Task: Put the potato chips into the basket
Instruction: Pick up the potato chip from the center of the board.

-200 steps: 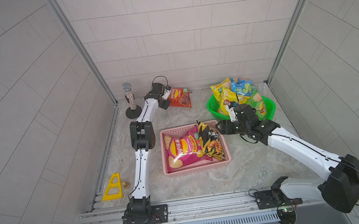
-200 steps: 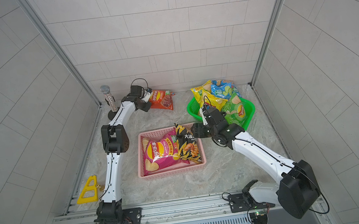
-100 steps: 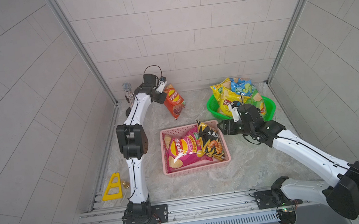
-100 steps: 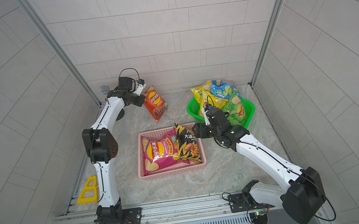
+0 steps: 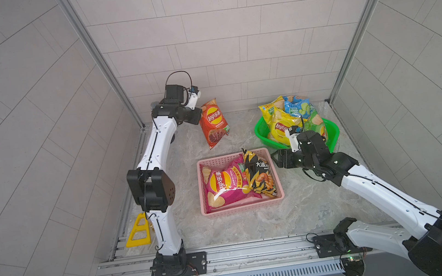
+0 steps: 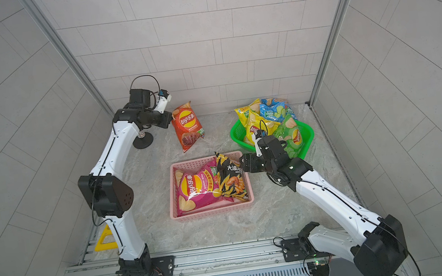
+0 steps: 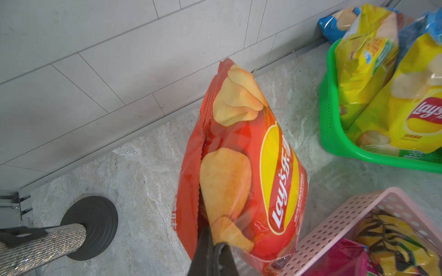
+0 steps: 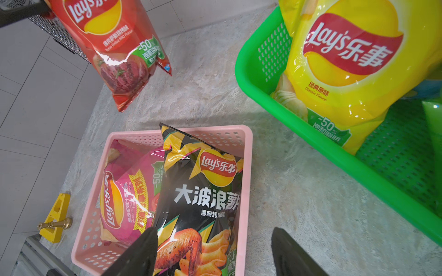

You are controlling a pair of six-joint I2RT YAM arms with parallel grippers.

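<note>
- Your left hand (image 5: 200, 112) was clamped shut on the top corner of the orange-red bag (image 5: 214, 126) of potato chips.
- That bag hung tilted in the air, clear of the table (image 5: 177, 161), beyond the far side of the pink basket (image 5: 240, 209) and towards its left-arm corner.
- Two bags lay inside the pink basket: a magenta bag (image 5: 222, 184) flat on the left-arm side, and a black bag (image 5: 259, 177) leaning against it on the right-arm side, its top corner poking above the far rim.
- Your right hand (image 5: 276, 160) sat just outside the pink basket's right-arm wall with its fingers (image 8: 143, 251) spread wide apart and nothing between them; it was pointed at the black bag.
- Beyond the pink basket's far right-arm corner stood the green basket (image 5: 259, 131), piled with yellow bags (image 5: 281, 125), a blue bag (image 5: 297, 106) and a green bag (image 6: 291, 135).
- The glittery microphone (image 6: 142, 138) stood on its round dark base well beyond the pink basket's far left-arm corner, close to the back wall.
- A yellow triangular piece (image 5: 138, 232) lay at the table's edge, off the pink basket's near left-arm corner, past the left arm.
</note>
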